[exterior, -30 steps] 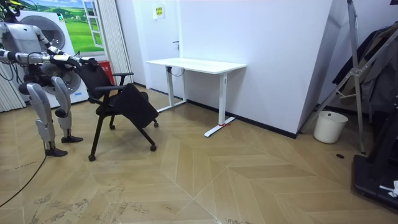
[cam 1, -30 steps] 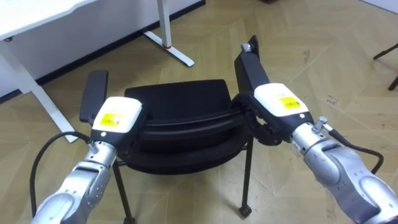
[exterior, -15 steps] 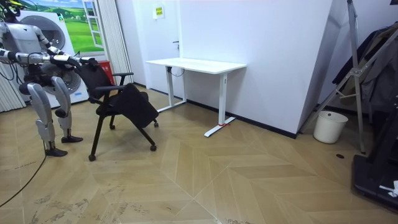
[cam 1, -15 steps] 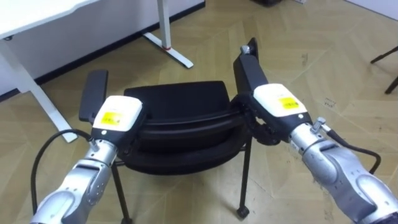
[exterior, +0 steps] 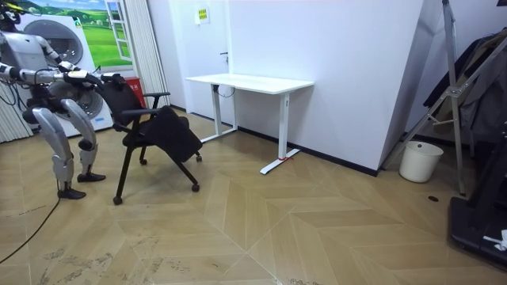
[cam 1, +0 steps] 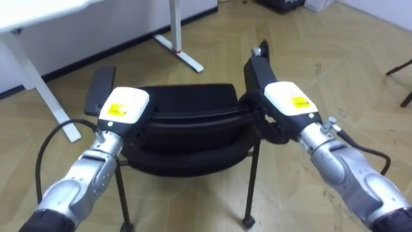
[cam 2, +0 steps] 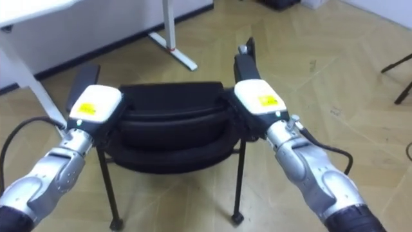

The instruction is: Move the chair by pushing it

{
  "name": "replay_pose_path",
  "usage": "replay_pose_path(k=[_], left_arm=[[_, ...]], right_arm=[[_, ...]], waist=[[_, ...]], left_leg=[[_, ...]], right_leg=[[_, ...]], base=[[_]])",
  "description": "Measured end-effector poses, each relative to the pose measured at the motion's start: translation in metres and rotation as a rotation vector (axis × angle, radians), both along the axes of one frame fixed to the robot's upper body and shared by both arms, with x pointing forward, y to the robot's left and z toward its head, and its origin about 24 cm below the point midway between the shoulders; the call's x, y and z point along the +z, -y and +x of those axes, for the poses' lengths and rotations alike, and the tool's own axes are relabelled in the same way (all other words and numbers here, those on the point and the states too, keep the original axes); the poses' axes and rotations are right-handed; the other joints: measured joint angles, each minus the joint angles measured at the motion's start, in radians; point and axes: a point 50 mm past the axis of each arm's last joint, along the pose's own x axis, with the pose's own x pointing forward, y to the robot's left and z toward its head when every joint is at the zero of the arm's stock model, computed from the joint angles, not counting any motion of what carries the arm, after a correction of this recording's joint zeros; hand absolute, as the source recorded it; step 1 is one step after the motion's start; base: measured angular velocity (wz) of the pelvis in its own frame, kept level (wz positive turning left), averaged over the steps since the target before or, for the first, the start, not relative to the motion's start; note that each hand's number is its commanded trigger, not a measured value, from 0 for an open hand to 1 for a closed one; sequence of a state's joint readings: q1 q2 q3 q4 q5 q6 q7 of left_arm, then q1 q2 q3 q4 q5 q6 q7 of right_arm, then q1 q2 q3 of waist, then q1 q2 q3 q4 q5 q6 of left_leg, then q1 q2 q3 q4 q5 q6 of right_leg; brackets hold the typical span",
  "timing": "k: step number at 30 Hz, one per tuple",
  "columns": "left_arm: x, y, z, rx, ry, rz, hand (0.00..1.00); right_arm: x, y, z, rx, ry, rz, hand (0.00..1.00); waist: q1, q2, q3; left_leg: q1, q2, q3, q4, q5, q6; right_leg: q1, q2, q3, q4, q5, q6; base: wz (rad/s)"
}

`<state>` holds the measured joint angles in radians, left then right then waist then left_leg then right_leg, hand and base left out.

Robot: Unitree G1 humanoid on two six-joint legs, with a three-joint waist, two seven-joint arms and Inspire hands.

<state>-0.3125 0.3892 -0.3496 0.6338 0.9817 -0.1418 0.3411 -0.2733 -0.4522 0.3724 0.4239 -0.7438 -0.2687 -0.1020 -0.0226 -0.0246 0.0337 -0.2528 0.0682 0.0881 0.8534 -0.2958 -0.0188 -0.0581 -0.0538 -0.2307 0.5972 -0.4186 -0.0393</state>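
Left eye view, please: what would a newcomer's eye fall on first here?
The black chair stands in the middle, seen from behind and above. The left robot hand and the right robot hand sit at the two ends of its backrest. Beyond the chair, at the upper left, is a white desk.
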Motion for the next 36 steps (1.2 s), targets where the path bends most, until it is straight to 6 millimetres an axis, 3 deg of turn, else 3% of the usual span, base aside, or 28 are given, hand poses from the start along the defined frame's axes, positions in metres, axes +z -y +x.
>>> replay_pose_path(k=[1,2,4,5,7,8,9,10,13,15,17,18,19,20,21,22,23,24,25,26,27,28,30,33,34,35,36], left_arm=[[-0.003,0.002,0.003,0.010,-0.005,-0.010,1.00],[-0.004,0.002,0.005,0.015,-0.009,-0.014,1.00],[-0.007,0.003,0.010,0.018,-0.006,-0.024,1.00],[-0.006,0.002,0.011,0.021,0.005,-0.041,1.00],[-0.001,0.005,0.016,0.020,0.024,-0.068,1.00],[0.001,0.007,0.018,0.016,0.033,-0.080,1.00],[0.003,0.008,0.019,0.016,0.039,-0.087,1.00],[0.004,0.008,0.020,0.012,0.054,-0.093,1.00],[0.012,0.008,0.022,-0.001,0.090,-0.090,1.00],[0.017,0.007,0.024,-0.008,0.109,-0.088,1.00],[0.019,0.008,0.025,-0.014,0.115,-0.086,1.00],[0.019,0.007,0.025,-0.016,0.116,-0.083,1.00],[0.019,0.006,0.025,-0.018,0.116,-0.081,1.00],[0.020,0.005,0.025,-0.023,0.114,-0.074,1.00],[0.020,0.004,0.025,-0.024,0.119,-0.073,1.00],[0.025,0.001,0.028,-0.018,0.139,-0.069,1.00],[0.026,0.000,0.031,-0.011,0.140,-0.066,1.00],[0.024,-0.001,0.031,-0.011,0.134,-0.065,1.00],[0.022,-0.005,0.029,-0.006,0.126,-0.061,1.00],[0.021,-0.008,0.029,-0.007,0.132,-0.060,1.00],[0.023,-0.010,0.029,-0.006,0.139,-0.057,1.00],[0.025,-0.013,0.031,0.003,0.149,-0.054,1.00],[0.027,-0.017,0.033,0.017,0.163,-0.052,1.00],[0.026,-0.020,0.031,0.026,0.173,-0.049,1.00],[0.025,-0.022,0.029,0.034,0.177,-0.056,1.00],[0.024,-0.022,0.029,0.043,0.178,-0.064,1.00],[0.025,-0.026,0.029,0.059,0.185,-0.068,1.00]], right_arm=[[-0.002,0.001,0.002,0.000,0.002,0.003,1.00],[-0.003,0.002,0.003,-0.001,0.002,0.003,1.00],[-0.003,0.004,0.008,-0.002,0.017,0.010,1.00],[0.000,0.004,0.011,-0.005,0.037,0.025,1.00],[0.006,0.007,0.015,-0.009,0.075,0.037,1.00],[0.010,0.008,0.017,-0.005,0.094,0.034,1.00],[0.012,0.009,0.018,-0.002,0.104,0.032,1.00],[0.012,0.009,0.018,-0.003,0.122,0.037,1.00],[0.015,0.010,0.018,-0.005,0.166,0.048,1.00],[0.018,0.009,0.019,-0.007,0.193,0.056,1.00],[0.017,0.010,0.019,-0.014,0.203,0.060,1.00],[0.017,0.010,0.019,-0.014,0.203,0.061,1.00],[0.016,0.010,0.018,-0.015,0.205,0.062,1.00],[0.014,0.008,0.017,-0.017,0.205,0.068,1.00],[0.014,0.007,0.017,-0.017,0.209,0.069,1.00],[0.017,0.004,0.021,-0.014,0.223,0.072,1.00],[0.017,0.002,0.023,-0.019,0.224,0.071,1.00],[0.016,0.002,0.023,-0.025,0.222,0.072,1.00],[0.015,0.000,0.023,-0.020,0.216,0.073,1.00],[0.013,-0.005,0.023,-0.016,0.215,0.087,1.00],[0.013,-0.008,0.023,-0.013,0.218,0.092,1.00],[0.015,-0.010,0.025,-0.009,0.232,0.096,1.00],[0.017,-0.014,0.026,-0.002,0.245,0.102,1.00],[0.015,-0.019,0.025,-0.001,0.247,0.118,1.00],[0.014,-0.020,0.025,0.007,0.247,0.118,1.00],[0.017,-0.022,0.027,0.014,0.256,0.117,1.00],[0.021,-0.024,0.029,0.019,0.268,0.117,1.00]], waist=[[0.000,0.004,0.0037],[0.000,0.002,0.0047],[0.003,-0.019,0.0173],[0.003,-0.015,0.0212],[-0.005,-0.005,0.0252],[-0.004,0.011,0.0346],[-0.003,0.013,0.0357],[-0.002,0.019,0.0375],[0.003,0.019,0.0357],[0.012,0.020,0.0347],[0.040,0.017,0.0314],[0.046,0.015,0.0283],[0.061,0.009,0.0217],[0.071,0.008,0.0055],[0.076,-0.011,0.0055],[0.079,-0.015,0.0167],[0.081,0.001,0.0272],[0.085,0.013,0.0298],[0.087,0.022,0.0292],[0.088,0.032,0.0300],[0.094,0.037,0.0305],[0.097,0.055,0.0373],[0.096,0.068,0.0392],[0.091,0.051,0.0402],[0.089,0.043,0.0410],[0.089,0.046,0.0400],[0.106,0.031,0.0333]], left_leg=[[-0.052,0.013,0.003,0.113,0.051,-0.006],[-0.077,0.014,0.005,0.159,0.084,-0.008],[-0.178,0.024,0.018,0.299,0.236,-0.020],[-0.216,0.023,0.018,0.317,0.251,-0.020],[-0.263,0.024,0.016,0.270,0.218,-0.005],[-0.277,0.023,0.016,0.196,0.202,-0.008],[-0.278,0.022,0.015,0.143,0.201,-0.008],[-0.274,0.022,0.015,0.045,0.201,-0.008],[-0.259,0.026,0.015,-0.108,0.201,-0.008],[-0.251,0.026,0.013,-0.136,0.199,-0.005],[-0.237,0.020,0.035,-0.135,0.149,0.029],[-0.233,0.016,0.042,-0.134,0.136,0.031],[-0.222,0.003,0.052,-0.128,0.105,0.035],[-0.213,-0.018,0.066,-0.113,0.066,0.055],[-0.205,-0.039,0.068,-0.105,0.046,0.061],[-0.197,-0.071,0.048,-0.071,0.014,0.074],[-0.187,-0.070,0.033,-0.024,-0.025,0.081],[-0.183,-0.067,0.031,-0.005,-0.045,0.082],[-0.169,-0.061,0.019,0.024,-0.081,0.086],[-0.160,-0.054,0.002,0.043,-0.107,0.085],[-0.158,-0.050,-0.004,0.049,-0.118,0.082],[-0.154,-0.044,-0.034,0.060,-0.134,0.077],[-0.148,-0.044,-0.076,0.065,-0.150,0.065],[-0.113,-0.043,-0.105,0.058,-0.183,0.038],[-0.094,-0.042,-0.108,0.062,-0.206,0.017],[-0.089,-0.036,-0.115,0.070,-0.219,0.005],[-0.089,-0.022,-0.119,0.076,-0.233,-0.022]], right_leg=[[0.000,-0.008,-0.012,0.044,-0.025,-0.008],[-0.002,-0.016,-0.017,0.067,-0.038,-0.011],[-0.027,-0.044,-0.012,0.152,-0.079,-0.027],[-0.044,-0.061,-0.016,0.194,-0.097,-0.034],[-0.074,-0.081,-0.039,0.253,-0.117,-0.040],[-0.090,-0.086,-0.043,0.277,-0.129,-0.040],[-0.095,-0.086,-0.043,0.285,-0.133,-0.039],[-0.105,-0.087,-0.043,0.292,-0.147,-0.025],[-0.130,-0.087,-0.028,0.289,-0.157,-0.012],[-0.142,-0.095,-0.014,0.288,-0.160,0.002],[-0.133,-0.110,0.012,0.266,-0.164,0.028],[-0.129,-0.122,0.011,0.257,-0.164,0.038],[-0.112,-0.158,-0.005,0.244,-0.163,0.060],[-0.096,-0.199,-0.032,0.252,-0.148,0.087],[-0.097,-0.220,-0.027,0.283,-0.148,0.098],[-0.144,-0.246,-0.006,0.419,-0.101,0.075],[-0.221,-0.250,0.048,0.579,0.031,0.069],[-0.260,-0.247,0.074,0.646,0.107,0.064],[-0.319,-0.231,0.116,0.739,0.251,0.055],[-0.366,-0.204,0.140,0.801,0.302,0.064],[-0.396,-0.188,0.142,0.818,0.286,0.072],[-0.446,-0.161,0.125,0.822,0.235,0.075],[-0.501,-0.140,0.075,0.728,0.186,0.083],[-0.488,-0.145,0.033,0.363,0.177,0.085],[-0.470,-0.154,0.036,0.245,0.185,0.076],[-0.463,-0.155,0.025,0.258,0.184,0.050],[-0.467,-0.134,0.019,0.277,0.151,0.005]], base=[[0.20],[0.24],[0.21],[0.13],[0.15],[0.10],[0.00],[0.00],[-0.05],[-0.19],[-0.34],[-0.43],[-0.35],[-0.34],[-0.21],[-0.12],[-0.06],[-0.08],[-0.09],[-0.12],[-0.05],[0.10],[0.31],[0.44],[0.28],[0.27],[0.17]])
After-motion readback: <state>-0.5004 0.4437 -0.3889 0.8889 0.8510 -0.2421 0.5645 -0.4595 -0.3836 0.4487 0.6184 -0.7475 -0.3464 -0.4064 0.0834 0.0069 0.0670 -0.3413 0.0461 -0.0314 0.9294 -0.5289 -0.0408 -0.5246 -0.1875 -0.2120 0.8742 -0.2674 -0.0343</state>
